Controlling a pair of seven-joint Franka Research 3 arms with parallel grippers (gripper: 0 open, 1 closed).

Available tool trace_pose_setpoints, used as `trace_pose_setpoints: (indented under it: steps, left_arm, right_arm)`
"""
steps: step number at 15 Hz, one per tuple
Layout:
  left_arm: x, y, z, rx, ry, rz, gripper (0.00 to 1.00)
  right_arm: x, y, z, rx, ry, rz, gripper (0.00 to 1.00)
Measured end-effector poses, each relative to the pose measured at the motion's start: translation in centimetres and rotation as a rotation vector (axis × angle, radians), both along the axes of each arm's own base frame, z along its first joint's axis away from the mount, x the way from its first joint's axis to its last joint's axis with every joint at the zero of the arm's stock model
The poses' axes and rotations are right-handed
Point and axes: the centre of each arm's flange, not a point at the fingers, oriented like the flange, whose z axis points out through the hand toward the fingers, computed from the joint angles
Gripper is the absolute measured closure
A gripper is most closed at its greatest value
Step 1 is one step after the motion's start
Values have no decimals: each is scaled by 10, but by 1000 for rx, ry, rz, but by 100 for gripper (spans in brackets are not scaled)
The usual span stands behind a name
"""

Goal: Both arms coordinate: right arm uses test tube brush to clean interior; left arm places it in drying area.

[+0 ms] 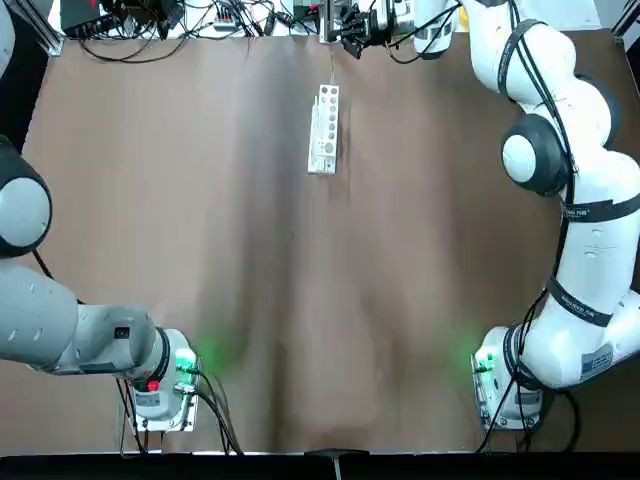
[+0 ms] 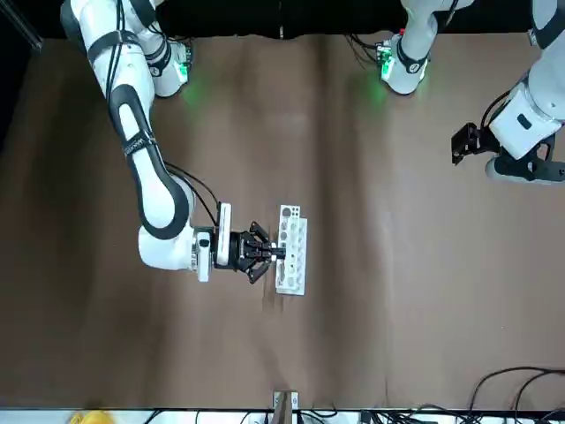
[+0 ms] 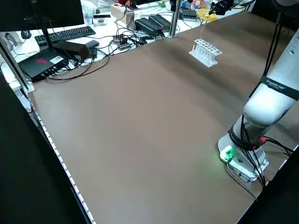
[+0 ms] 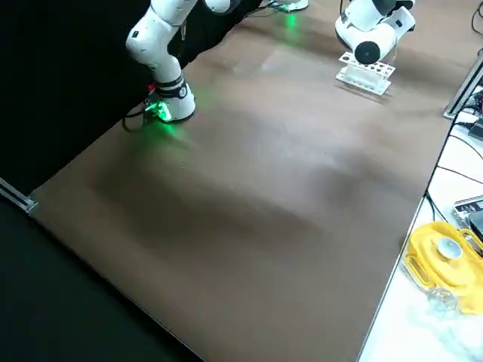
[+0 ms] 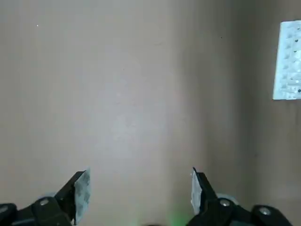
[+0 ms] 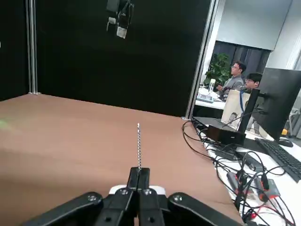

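Right pincer (image 6: 139,175) pinches test tube brush (image 6: 138,146) over rack's (image 2: 291,248) edge.

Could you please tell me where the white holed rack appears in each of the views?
Top: white rack, upper centre.
Front: just below centre.
Left side: upper right.
Right side: upper right.
Left wrist: partly in view, cut by the picture's edge.
Right wrist: not in view.
Landmark: the right gripper, shut on the test tube brush, beside the rack.
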Motion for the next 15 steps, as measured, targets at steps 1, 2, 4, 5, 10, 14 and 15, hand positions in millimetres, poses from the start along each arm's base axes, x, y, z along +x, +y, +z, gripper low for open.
trace_pose_setpoints:
  steps: [1, 2, 4, 5, 10, 14, 15]
  left_arm:
    - [0, 0, -1, 0, 1, 0, 0]
    - [1, 0, -2, 0, 4, 0, 0]
    - [2, 0, -4, 0, 7, 0, 0]
    - [2, 0, -5, 0, 9, 0, 0]
    - [3, 0, -7, 0, 13, 0, 0]
    - [3, 0, -7, 0, 13, 0, 0]
    - [3, 0, -7, 0, 13, 0, 0]
  right_arm:
    - [1, -2, 0, -1, -7, -1, 98]
    - [1, -3, -1, -2, -13, -1, 98]
    - [0, -3, -5, -5, -15, 1, 98]
    - [-1, -3, -7, -7, -13, 1, 98]
    - [-2, -4, -20, -13, -1, 2, 98]
    - [-2, -4, -27, -16, 7, 3, 98]
    - [-2, -4, -29, -18, 10, 2, 98]
